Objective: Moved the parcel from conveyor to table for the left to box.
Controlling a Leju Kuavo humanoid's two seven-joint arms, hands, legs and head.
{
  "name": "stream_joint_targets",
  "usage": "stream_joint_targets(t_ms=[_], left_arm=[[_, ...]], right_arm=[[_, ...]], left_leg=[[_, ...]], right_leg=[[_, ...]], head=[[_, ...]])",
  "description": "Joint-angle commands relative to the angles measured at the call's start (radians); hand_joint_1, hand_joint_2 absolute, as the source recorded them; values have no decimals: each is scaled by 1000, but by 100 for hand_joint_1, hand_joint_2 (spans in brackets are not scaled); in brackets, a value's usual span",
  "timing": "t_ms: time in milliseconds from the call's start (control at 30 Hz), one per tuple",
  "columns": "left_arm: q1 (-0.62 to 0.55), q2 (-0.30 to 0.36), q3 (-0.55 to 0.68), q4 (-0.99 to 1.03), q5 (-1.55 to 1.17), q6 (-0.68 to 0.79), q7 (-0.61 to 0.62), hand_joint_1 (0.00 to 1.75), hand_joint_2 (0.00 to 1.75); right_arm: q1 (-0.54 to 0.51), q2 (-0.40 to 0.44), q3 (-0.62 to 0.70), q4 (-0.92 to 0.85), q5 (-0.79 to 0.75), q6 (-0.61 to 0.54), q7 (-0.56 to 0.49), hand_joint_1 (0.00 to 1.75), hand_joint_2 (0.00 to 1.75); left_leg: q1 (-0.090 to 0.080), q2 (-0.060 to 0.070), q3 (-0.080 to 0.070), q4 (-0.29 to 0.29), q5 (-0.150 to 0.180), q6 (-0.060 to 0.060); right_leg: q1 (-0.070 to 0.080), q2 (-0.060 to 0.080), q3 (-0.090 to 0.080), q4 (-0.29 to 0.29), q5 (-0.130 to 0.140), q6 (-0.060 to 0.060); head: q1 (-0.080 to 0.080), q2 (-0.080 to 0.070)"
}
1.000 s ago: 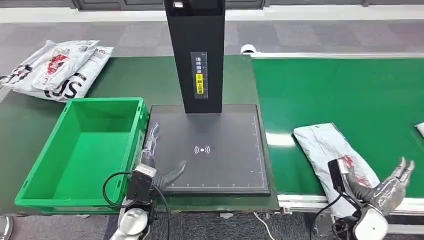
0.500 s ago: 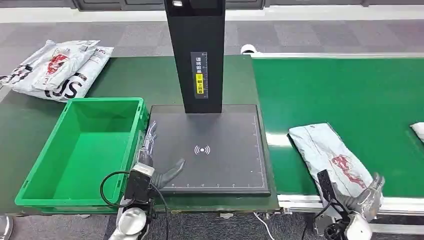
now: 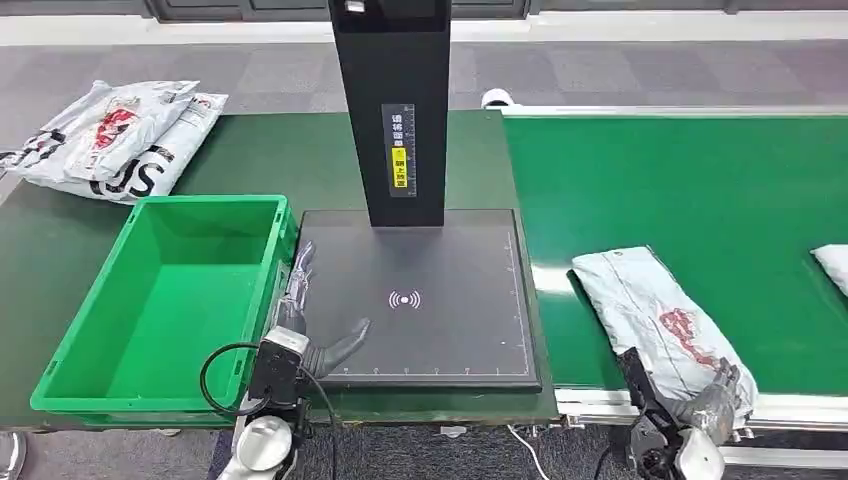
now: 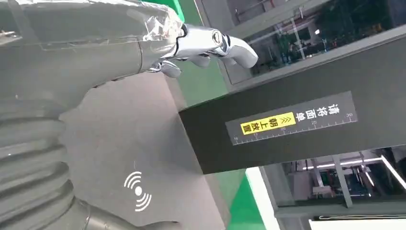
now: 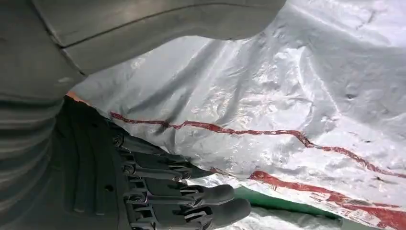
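The parcel (image 3: 655,315) is pale grey with red streaks. The conveyor (image 3: 700,190) is bright green, the crate (image 3: 160,300) green too. The scanner pad (image 3: 440,260) is black with a white wave mark; its post (image 3: 392,60) carries a yellow label.

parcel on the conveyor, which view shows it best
The head view: the whole parcel lies on the green conveyor, the right hand at its near end. The right wrist view gives crinkled wrap and the hand's dark fingers up close; the left wrist view faces away.
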Motion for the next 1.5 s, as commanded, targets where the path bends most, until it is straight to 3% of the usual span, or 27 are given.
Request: stream_joint_targets(t_ms=[33,67,100,133,233,933,1067,1200,1267,1333,1500], left_arm=[[-6,5,41,20,3,-7,6,0,175],[-7,4,41,20,3,-7,8,0,175],[-9,3,42,19,2,-8,11,0,175],[-11,3,42,18,2,-8,13,0,175],[-12,2,45,13,1,-8,18,0,175],[-5,-4,60,7,-10,-12,27,0,175],[-3,-10,68,7,-16,-12,27,0,175],[-11,-15,65,20,-25,-15,20,0,175],[-14,-18,61,27,-28,-15,16,0,175],[-19,-22,54,41,-31,-17,6,0,175],[-56,-32,39,82,-28,-18,-9,0,175]], right_arm=[[-31,-24,49,98,13,17,15,0,175],[-33,-22,52,95,12,13,17,2,175],[-35,-23,57,95,14,14,15,30,175],[-36,-23,64,96,22,16,24,159,175],[-43,-18,77,85,15,2,12,171,175],[-24,25,180,-83,-75,0,-62,175,175],[16,52,232,-223,-169,9,-140,175,175],[75,113,354,-525,-312,-11,-280,175,175],[92,119,406,-625,-326,-8,-271,175,175],[108,132,456,-763,-411,-60,-383,175,175],[51,186,495,-930,-411,-60,-476,175,175]], left_leg=[[0,1,1,-1,0,0],[1,2,2,-1,0,0],[0,1,1,-1,0,0],[1,2,2,-2,0,0],[0,1,1,-1,0,0],[0,3,2,-1,0,0],[0,1,1,0,1,1],[0,5,1,-1,0,1],[0,7,2,-1,0,0],[0,6,0,0,0,0],[-1,5,-1,1,0,1]], right_leg=[[0,1,1,-1,1,0],[1,1,2,-2,1,0],[0,1,1,-1,1,0],[1,1,2,-2,1,1],[0,1,1,-1,1,1],[0,2,1,-1,1,0],[0,1,1,-1,1,1],[0,3,0,-1,1,0],[0,6,0,-1,2,0],[0,4,-2,1,1,0],[-1,5,-4,2,1,0]], head=[[0,0],[0,0],[0,0],[0,0],[0,0],[0,0],[0,0],[0,0],[0,0],[0,0],[0,0]])
